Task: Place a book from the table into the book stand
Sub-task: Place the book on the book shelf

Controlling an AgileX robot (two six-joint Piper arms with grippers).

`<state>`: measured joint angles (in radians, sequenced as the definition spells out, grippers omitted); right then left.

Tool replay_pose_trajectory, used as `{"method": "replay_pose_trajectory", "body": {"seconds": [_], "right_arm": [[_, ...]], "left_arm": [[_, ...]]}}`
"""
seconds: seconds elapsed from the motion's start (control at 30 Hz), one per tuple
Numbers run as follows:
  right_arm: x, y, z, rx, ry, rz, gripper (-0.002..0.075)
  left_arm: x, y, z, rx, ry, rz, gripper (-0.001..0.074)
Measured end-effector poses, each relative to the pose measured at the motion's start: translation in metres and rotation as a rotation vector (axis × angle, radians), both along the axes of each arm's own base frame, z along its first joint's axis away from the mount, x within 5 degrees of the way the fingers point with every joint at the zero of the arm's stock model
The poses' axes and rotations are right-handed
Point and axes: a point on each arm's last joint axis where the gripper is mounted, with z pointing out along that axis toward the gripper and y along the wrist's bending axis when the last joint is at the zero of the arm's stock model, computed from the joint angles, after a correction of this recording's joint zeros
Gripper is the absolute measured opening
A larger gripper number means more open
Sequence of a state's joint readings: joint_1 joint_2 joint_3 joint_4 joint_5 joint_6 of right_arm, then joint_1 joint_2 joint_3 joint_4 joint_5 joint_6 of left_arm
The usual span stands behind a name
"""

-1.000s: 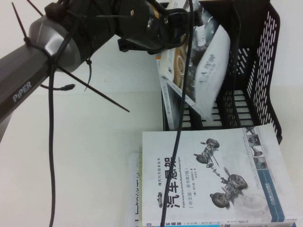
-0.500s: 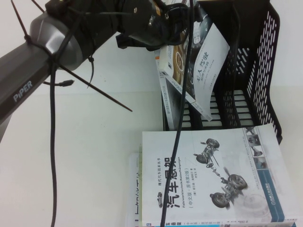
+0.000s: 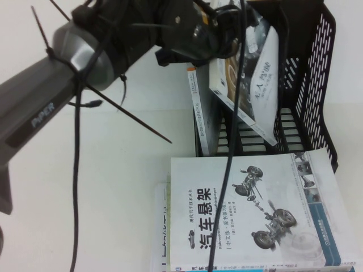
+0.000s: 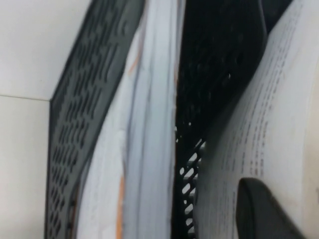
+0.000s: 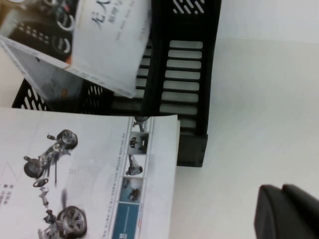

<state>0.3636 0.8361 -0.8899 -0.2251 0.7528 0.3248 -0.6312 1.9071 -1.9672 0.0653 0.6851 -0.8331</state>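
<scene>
the left gripper (image 3: 218, 37) grasps a glossy paperback book (image 3: 252, 85), tilted within the black perforated book stand (image 3: 315, 85); the right gripper (image 5: 286, 211) hovers over the white worktop (image 5: 259, 99).

Perforated matt black plastic book stand (image 3: 309, 85), glossy paper cover on the held book (image 3: 249, 79), smooth grey left arm casing (image 3: 68, 68), glossy white-covered book (image 3: 255, 209) at six o'clock, matt white table (image 3: 96, 187)
</scene>
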Motion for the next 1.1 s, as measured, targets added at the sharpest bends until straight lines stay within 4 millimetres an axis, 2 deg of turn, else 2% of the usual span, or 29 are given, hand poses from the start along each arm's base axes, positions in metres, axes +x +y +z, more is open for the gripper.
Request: {"method": "replay_pose_trajectory", "body": {"seconds": [0.23,0.63,0.8,1.1], "right_arm": [[0.000,0.000,0.000,-0.007,-0.001,0.006,0.0006],[0.000,0.000,0.000,-0.008,-0.002,0.007,0.0006],[0.000,0.000,0.000,-0.015,-0.005,0.013,0.0006],[0.000,0.000,0.000,-0.026,-0.009,0.025,0.0006]], "left_arm": [[0.004,-0.009,-0.010,0.038,-0.021,-0.015,0.0099],[0.009,-0.004,-0.015,0.085,-0.020,0.047,0.0099],[0.006,-0.003,-0.002,0.086,-0.007,0.057,0.0099],[-0.009,0.006,0.041,0.135,0.003,0.038,0.0099]]}}
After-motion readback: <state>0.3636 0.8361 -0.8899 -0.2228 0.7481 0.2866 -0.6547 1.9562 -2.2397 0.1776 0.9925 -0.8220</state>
